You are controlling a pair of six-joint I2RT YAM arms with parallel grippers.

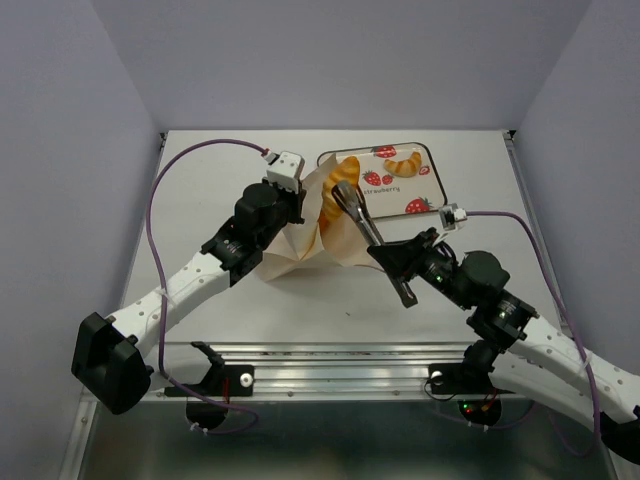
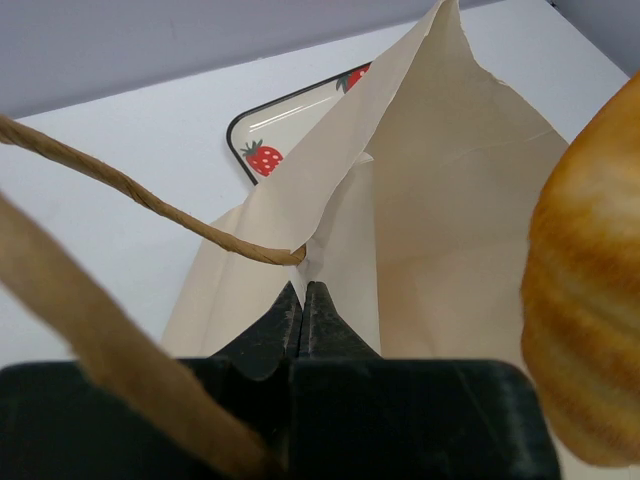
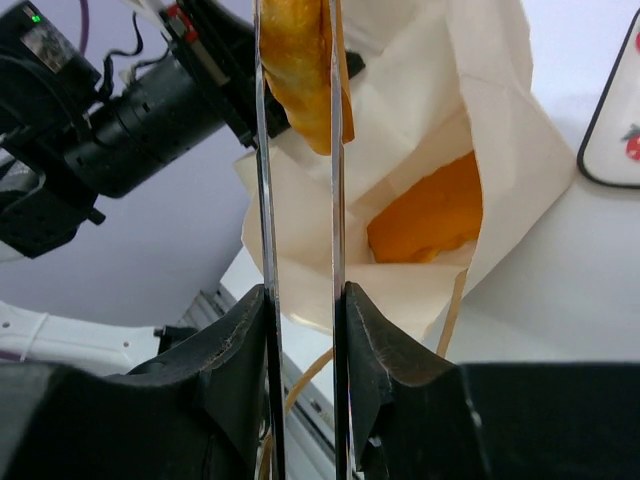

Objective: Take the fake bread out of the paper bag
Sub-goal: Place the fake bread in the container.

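The cream paper bag [image 1: 300, 245] lies on the table with its mouth toward the tray. My left gripper [image 2: 303, 292] is shut on the paper bag's rim [image 2: 330, 215], beside a string handle [image 2: 150, 205]. My right gripper [image 3: 300, 300] is shut on metal tongs [image 3: 335, 150], whose long blades [image 1: 358, 215] pinch a glossy golden piece of fake bread [image 3: 300, 80] just above the bag's mouth [image 1: 335, 208]. That bread fills the right edge of the left wrist view [image 2: 585, 300]. An orange piece of fake bread [image 3: 430, 215] still lies inside the bag.
The strawberry-patterned tray [image 1: 432, 170] sits behind the bag, with a croissant [image 1: 403, 165] lying on it. Its corner shows in both wrist views [image 2: 290, 130] [image 3: 615, 120]. The table's metal rail [image 1: 330, 365] runs along the near edge between the arm bases.
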